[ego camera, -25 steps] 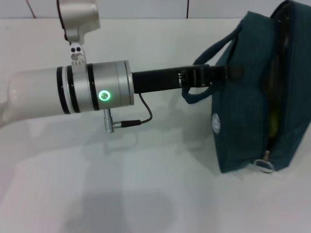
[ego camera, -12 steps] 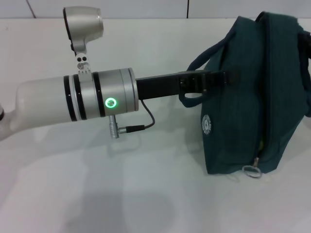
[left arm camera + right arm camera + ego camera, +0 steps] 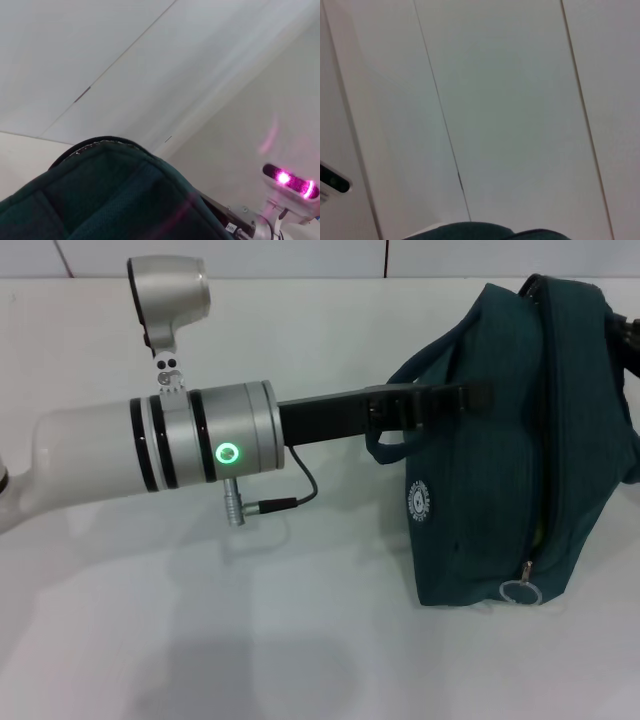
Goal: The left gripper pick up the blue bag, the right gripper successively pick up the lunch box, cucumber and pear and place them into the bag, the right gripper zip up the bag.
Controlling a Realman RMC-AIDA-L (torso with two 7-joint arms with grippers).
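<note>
Left gripper: black claw at the end of a white forearm, reaching across the head view from the left. Closed on one loop handle of the blue bag, which hangs in a curve just under the claw. The fingertips lie against the bag's near side panel.

Left arm: silver cylindrical wrist with a lit green ring light; a black cable plugs in below it and loops back up toward the gripper.

Blue bag: dark teal fabric, on the right of the head view, resting on the white table with its zipper edge turned toward the robot's right. A round white logo patch sits on the panel facing the left arm. The zipper is parted along the lower stretch, with a sliver of yellow-green showing in the gap; what that is cannot be told. A metal ring pull hangs at the bag's near lower corner. In the left wrist view the rounded top of the bag fills the lower part of the picture.

Right gripper: only a dark part shows at the right edge of the head view, beyond the bag; whether its claw is wide or closed cannot be told.
</note>
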